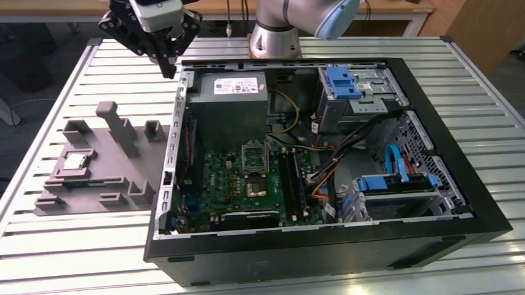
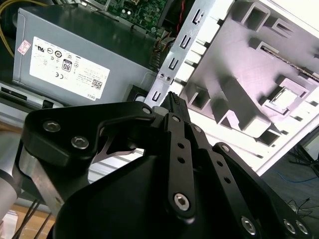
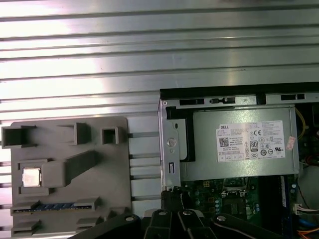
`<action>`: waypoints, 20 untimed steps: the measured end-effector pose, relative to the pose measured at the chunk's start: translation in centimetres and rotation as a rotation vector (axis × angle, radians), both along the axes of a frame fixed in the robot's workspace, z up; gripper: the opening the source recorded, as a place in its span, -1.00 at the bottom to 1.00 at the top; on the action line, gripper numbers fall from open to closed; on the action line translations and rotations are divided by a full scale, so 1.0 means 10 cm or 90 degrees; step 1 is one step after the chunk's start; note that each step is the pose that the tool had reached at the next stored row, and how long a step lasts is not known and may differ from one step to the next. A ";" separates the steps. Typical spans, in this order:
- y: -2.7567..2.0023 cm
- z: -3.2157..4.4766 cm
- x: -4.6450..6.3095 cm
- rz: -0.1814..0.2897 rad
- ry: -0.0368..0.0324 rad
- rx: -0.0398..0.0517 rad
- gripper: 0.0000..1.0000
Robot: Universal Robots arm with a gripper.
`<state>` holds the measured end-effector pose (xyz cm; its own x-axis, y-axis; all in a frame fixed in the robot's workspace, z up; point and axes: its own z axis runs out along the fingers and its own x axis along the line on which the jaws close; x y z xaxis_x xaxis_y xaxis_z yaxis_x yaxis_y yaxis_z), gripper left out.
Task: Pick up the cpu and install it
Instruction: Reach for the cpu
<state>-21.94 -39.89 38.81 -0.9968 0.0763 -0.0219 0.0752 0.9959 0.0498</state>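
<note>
Silver-topped cpu [image 3: 31, 177], grey tray [image 3: 112, 179], black hand [image 1: 169, 66], green motherboard [image 1: 238, 181], seemingly pale striped table [image 1: 66, 246]

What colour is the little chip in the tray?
The small square chip is shiny silver-grey; first wrist view shows best.

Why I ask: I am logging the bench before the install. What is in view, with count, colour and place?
cpu: one, silver-grey, lying in a recess of the tray.
tray: one, grey, on the table at the exterior view's left of the case.
case: one, black, open, on the table.
power supply: one, grey, inside the case.
motherboard: one, green, inside the case beside the power supply.
drive brackets: two, blue, in the case toward the exterior view's right.
table: one, pale, slatted metal.
arm: one, silver-grey and blue, behind the case.
gripper: one, black, shut, raised by the case's corner near the power supply.
</note>
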 end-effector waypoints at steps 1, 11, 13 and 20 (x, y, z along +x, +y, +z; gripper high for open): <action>0.000 0.000 0.00 0.000 0.0000 0.0000 -0.79; 0.000 -0.004 -0.03 0.000 0.0001 0.0000 -0.79; 0.000 -0.005 -0.04 0.000 0.0001 0.0000 -0.79; 0.000 -0.007 -0.06 0.000 0.0001 0.0000 -0.79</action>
